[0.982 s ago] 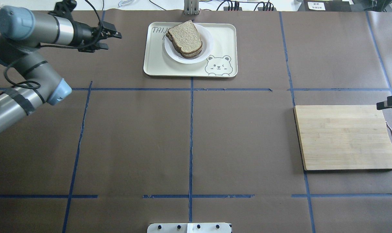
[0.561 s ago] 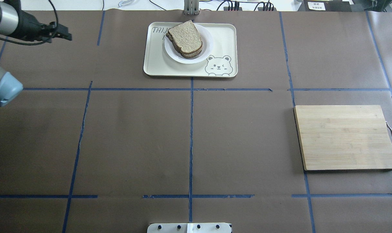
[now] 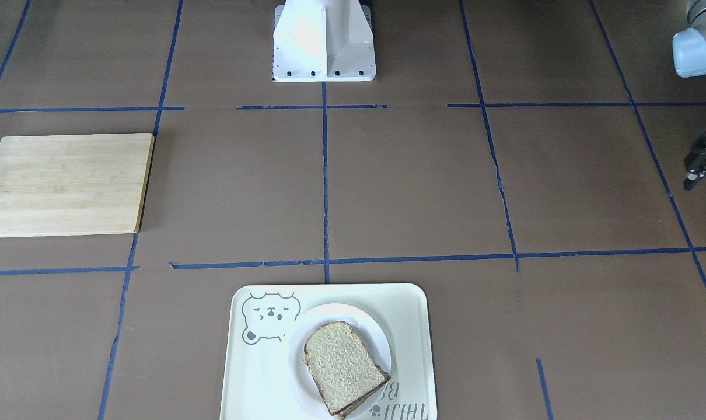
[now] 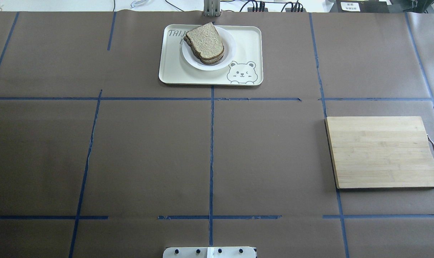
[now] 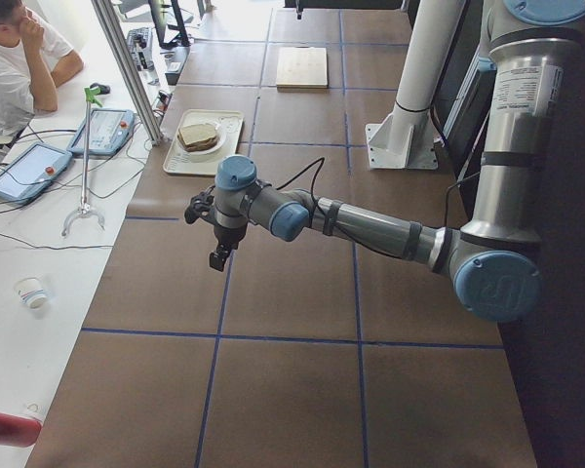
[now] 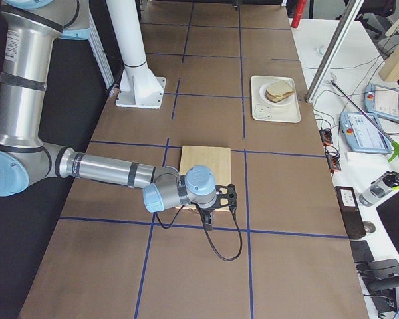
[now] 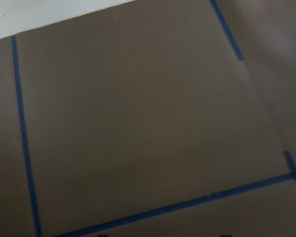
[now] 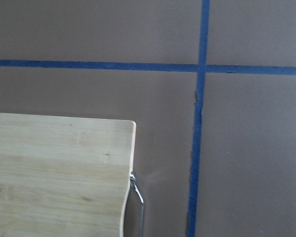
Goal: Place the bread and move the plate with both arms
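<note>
1. While the bread [image 4: 204,42] rests on the plate [image 4: 230,48], we see that plate sitting inside the tray [image 4: 251,39], close to the tray's bear drawing [image 4: 241,71].
2. We find the left gripper [image 3: 701,165] hanging over the bare brown covering [image 4: 149,154], well apart from the tray, off toward the robot's left. Only part of it shows at the front view's edge, but the left view shows that its jaws are parted.
3. We find the right gripper [image 6: 211,214] well apart from the tray on the robot's right, past the handle end of the cutting board [image 4: 382,152]. Only a side camera catches it, and its jaws are parted too.
4. We note that the bread overhangs the plate's rim on the side away from the bear drawing.
5. We see the tray lying close to the table's far edge, with a metal post [image 4: 211,9] just beyond it.
6. Between the tray and the white base block [image 3: 324,41] we see only flat covering crossed by blue tape lines [image 4: 211,143]. The cutting board lies well apart from the tray.
</note>
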Tool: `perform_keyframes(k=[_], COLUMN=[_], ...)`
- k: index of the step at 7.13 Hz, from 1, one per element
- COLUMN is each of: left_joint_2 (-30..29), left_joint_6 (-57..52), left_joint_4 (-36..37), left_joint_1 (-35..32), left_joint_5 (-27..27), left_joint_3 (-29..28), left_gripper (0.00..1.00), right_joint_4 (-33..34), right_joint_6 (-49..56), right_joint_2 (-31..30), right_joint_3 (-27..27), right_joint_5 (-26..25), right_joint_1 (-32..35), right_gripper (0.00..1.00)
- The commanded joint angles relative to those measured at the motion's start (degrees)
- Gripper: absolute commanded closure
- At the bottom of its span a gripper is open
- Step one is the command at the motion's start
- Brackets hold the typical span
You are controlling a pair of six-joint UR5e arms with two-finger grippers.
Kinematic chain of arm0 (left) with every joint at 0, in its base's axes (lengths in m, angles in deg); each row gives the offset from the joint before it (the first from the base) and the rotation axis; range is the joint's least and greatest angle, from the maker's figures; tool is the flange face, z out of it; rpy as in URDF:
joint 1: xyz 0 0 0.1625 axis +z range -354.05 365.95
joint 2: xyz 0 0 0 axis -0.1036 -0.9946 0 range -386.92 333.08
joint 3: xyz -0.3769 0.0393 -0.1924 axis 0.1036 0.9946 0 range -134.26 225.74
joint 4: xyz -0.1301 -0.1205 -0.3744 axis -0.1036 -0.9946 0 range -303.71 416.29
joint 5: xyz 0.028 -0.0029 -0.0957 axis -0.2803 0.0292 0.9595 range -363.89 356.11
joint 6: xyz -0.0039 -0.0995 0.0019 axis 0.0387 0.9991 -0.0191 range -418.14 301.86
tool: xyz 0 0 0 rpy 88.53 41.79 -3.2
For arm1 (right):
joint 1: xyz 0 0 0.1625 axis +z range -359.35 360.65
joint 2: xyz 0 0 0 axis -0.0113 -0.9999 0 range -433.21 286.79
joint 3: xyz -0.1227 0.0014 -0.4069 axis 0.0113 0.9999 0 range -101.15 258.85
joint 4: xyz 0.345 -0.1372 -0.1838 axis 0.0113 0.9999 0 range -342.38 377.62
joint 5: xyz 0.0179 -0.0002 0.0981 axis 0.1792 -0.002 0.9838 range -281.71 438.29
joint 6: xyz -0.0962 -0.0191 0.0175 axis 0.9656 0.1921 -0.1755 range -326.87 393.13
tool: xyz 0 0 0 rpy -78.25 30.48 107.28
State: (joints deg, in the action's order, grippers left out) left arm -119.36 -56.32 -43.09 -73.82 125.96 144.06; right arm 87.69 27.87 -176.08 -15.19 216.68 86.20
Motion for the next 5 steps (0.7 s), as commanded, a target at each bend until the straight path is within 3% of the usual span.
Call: perform_keyframes(k=[1,3,4,5], left_joint_2=[0.16,1.30,1.47,4.70], left_joint_6=[-12.00,-11.76,-11.93,-12.19], left_joint_4=[18.79,24.29,28.59,28.37], left_joint_1=[-8.10,-9.35,-9.44,-9.70], left_joint_5=[4.18,10.12,9.98,9.46], left_joint_3=[-0.94,1.42,4.74,8.52], left_gripper=[0.18,0.08,0.04,0.02], right_joint_4=[18.78,28.33,28.45,28.45], right_joint_6=[13.84,15.20,15.29,15.20], right_joint_2=[0.21,0.38,0.39,0.39], right_joint_3=[-6.20,-12.37,-12.92,-13.01], right_joint_5=[0.03,-1.01,-1.02,-1.28], right_joint_1=[4.16,4.89,5.15,5.24], right_gripper=[0.00,0.00,0.00,0.00])
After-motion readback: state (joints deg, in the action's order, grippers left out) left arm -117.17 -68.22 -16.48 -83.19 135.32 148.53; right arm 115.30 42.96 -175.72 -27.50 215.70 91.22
